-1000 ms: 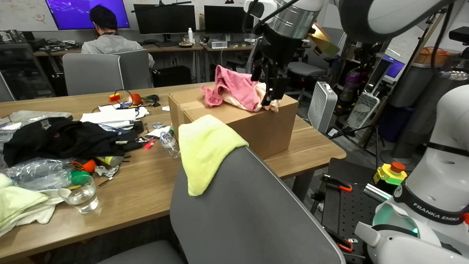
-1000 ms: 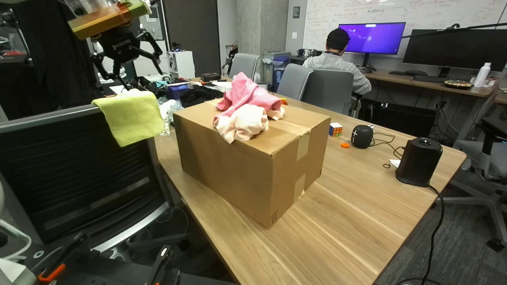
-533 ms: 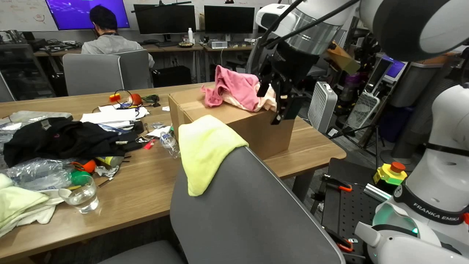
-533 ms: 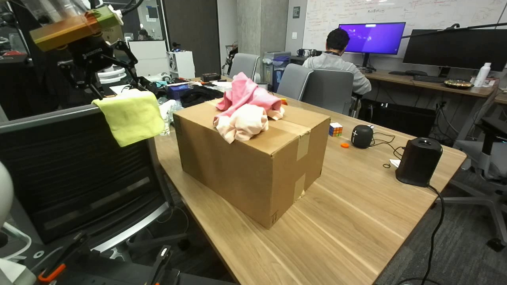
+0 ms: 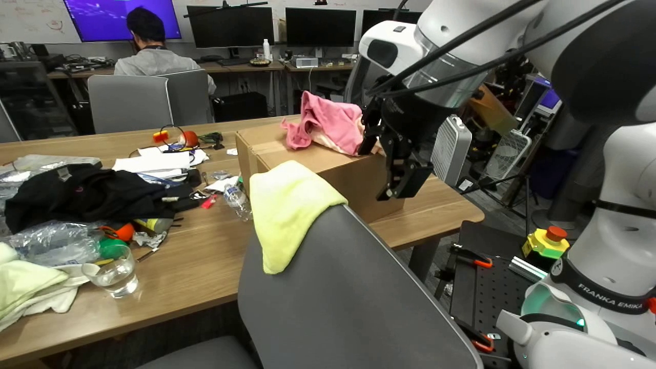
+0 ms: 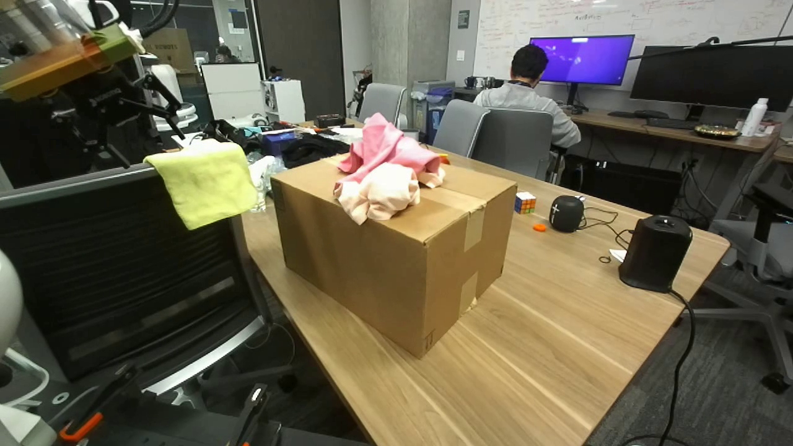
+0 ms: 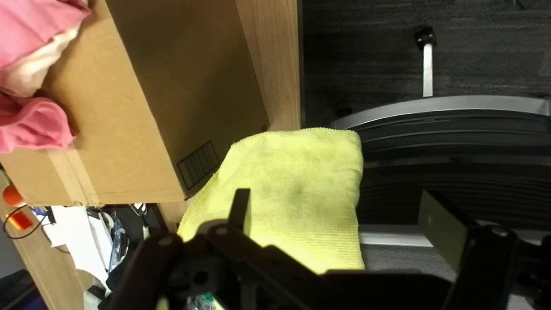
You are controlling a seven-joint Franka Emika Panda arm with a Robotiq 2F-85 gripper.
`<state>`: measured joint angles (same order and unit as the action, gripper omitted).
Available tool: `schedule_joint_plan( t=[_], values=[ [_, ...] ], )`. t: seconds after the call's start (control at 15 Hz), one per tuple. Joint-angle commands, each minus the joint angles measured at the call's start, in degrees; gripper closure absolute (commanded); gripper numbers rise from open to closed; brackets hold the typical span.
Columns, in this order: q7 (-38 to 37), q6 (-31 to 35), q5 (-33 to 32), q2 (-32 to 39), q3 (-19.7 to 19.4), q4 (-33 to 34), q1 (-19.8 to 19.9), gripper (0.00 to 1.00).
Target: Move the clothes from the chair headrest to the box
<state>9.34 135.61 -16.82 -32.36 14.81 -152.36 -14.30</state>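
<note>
I see robot fingers (image 7: 442, 229) spread apart near a yellow cloth (image 7: 297, 185) draped over a gray chair back (image 5: 353, 297), beside a desk (image 6: 526, 347) where pink and cream fabric (image 6: 385, 148) lies on a cardboard box (image 6: 353, 260).

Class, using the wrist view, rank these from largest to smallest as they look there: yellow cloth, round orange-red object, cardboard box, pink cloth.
1. cardboard box
2. yellow cloth
3. pink cloth
4. round orange-red object
The cardboard box and pink cloth run off the picture; the yellow cloth is partly hidden. Only visible areas are compared.
</note>
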Motion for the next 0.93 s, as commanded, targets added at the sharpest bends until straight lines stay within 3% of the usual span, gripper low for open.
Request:
schedule_joint_plan(
  t=[0.0, 0.87],
  values=[
    [-5.4, 4.2, -2.9, 2.8, 2.9, 1.0, 1.1, 0.0],
    [-20.3, 15.7, -15.9, 8.3, 9.4, 2.7, 7.7, 0.0]
  ],
)
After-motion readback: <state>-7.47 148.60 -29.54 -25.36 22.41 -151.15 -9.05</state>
